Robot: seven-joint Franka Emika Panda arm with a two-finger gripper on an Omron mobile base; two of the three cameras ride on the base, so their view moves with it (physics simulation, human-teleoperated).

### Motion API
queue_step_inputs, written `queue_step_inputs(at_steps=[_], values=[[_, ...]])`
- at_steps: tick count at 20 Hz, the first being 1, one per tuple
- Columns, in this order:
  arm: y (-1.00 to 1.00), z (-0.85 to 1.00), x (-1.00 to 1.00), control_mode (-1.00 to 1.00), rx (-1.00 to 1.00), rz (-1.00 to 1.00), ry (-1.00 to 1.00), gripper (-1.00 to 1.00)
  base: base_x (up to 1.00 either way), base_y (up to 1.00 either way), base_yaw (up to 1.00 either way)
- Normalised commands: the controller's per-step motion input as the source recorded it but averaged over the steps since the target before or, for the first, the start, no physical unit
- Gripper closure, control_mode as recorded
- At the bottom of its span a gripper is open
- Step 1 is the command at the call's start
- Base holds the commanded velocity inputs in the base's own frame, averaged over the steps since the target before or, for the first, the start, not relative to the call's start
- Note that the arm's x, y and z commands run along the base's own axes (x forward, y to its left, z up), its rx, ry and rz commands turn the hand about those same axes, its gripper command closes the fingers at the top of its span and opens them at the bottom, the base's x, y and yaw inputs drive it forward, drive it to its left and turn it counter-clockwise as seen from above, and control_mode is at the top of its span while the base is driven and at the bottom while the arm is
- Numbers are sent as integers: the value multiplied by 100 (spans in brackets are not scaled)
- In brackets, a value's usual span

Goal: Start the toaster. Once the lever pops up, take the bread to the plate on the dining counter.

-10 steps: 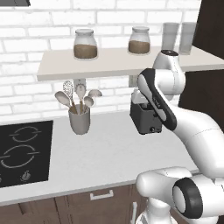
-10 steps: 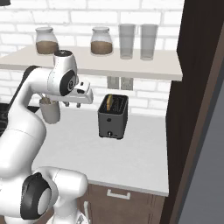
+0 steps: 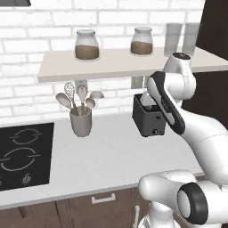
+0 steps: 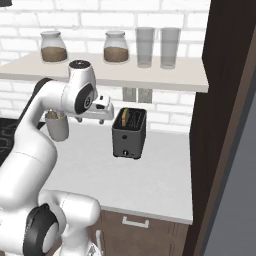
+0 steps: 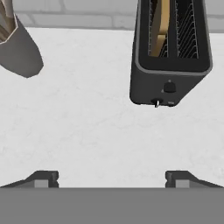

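Observation:
The black toaster (image 3: 149, 121) (image 4: 129, 134) (image 5: 170, 65) stands on the pale worktop near the brick wall. The brown bread (image 5: 161, 26) (image 4: 125, 119) stands upright in one of its slots. A small round knob (image 5: 169, 86) sits low on its end face. My gripper (image 4: 101, 120) (image 5: 111, 177) hangs open above the worktop, a little left of the toaster and in front of it, touching nothing. Nothing lies between its fingertips (image 5: 43, 177). In the left base view my forearm covers the toaster's right side. The plate and the dining counter are out of view.
A grey utensil holder (image 3: 81, 122) (image 5: 19, 50) with spoons stands left of the toaster. The black hob (image 3: 22, 151) lies further left. A shelf (image 3: 111, 67) with jars and glasses hangs above the toaster. A dark tall cabinet (image 4: 225, 125) closes the right side.
My hand and upper arm have shifted slightly right, closer to the toaster. The toaster and bread have not moved.

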Motion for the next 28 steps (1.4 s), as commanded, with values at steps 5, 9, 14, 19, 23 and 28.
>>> queue_step_inputs(at_steps=[5,9,14,19,23,28], values=[[-49,-33,15,-100,0,0,-9,-100,0,0,0],[-44,-37,36,-100,0,0,-6,-100,0,0,0],[-33,-38,37,-100,0,0,-4,-100,0,0,0],[-6,-43,25,-100,-2,0,-1,-100,0,0,0],[0,-30,33,-100,-1,0,0,-100,0,0,0],[1,-20,28,-100,-2,0,0,-100,0,0,0]])
